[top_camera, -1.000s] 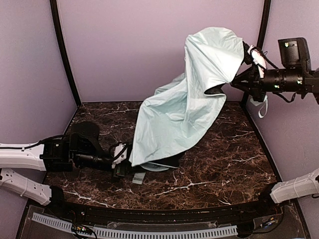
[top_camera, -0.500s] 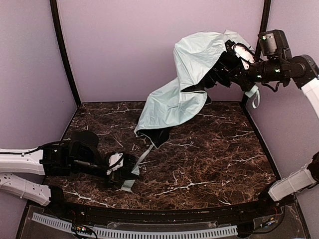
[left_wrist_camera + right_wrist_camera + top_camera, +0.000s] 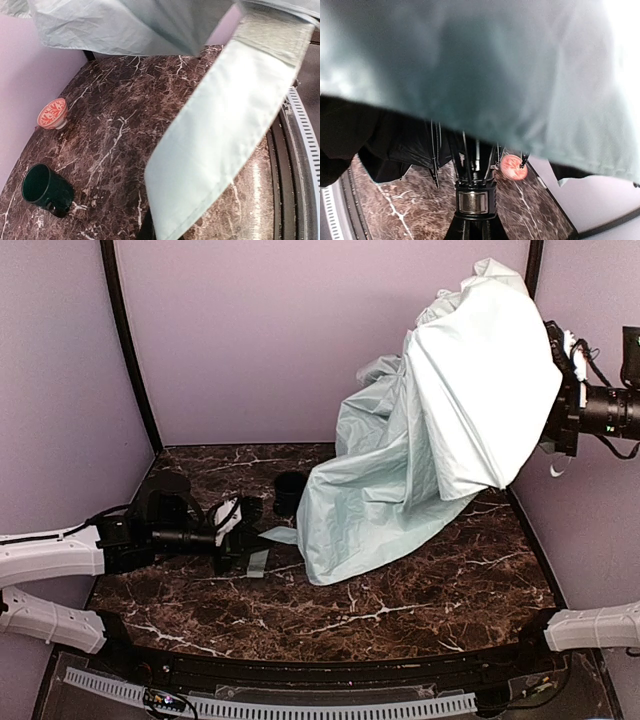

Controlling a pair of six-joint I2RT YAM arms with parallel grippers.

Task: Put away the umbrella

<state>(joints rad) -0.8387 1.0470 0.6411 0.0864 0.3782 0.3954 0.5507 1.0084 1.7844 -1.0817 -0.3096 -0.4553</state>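
The umbrella hangs as a big pale mint-green sheet from the upper right down to the table's middle. My right gripper is high at the right wall, mostly hidden behind the fabric. In the right wrist view it is shut on the umbrella's black shaft below a collar with a metal band, with ribs and black lining above. My left gripper is above the table at the left, shut on the umbrella's mint strap, whose loose end hangs above the marble.
A dark green mug stands on the marble just behind the left gripper, also in the left wrist view. A small red patterned bowl sits near the back wall. Purple walls close in the table.
The right arm swung the canopy up and to the right, and the fabric now drapes down to the table. The left gripper moved back from the near edge with the strap. The mug came into view.
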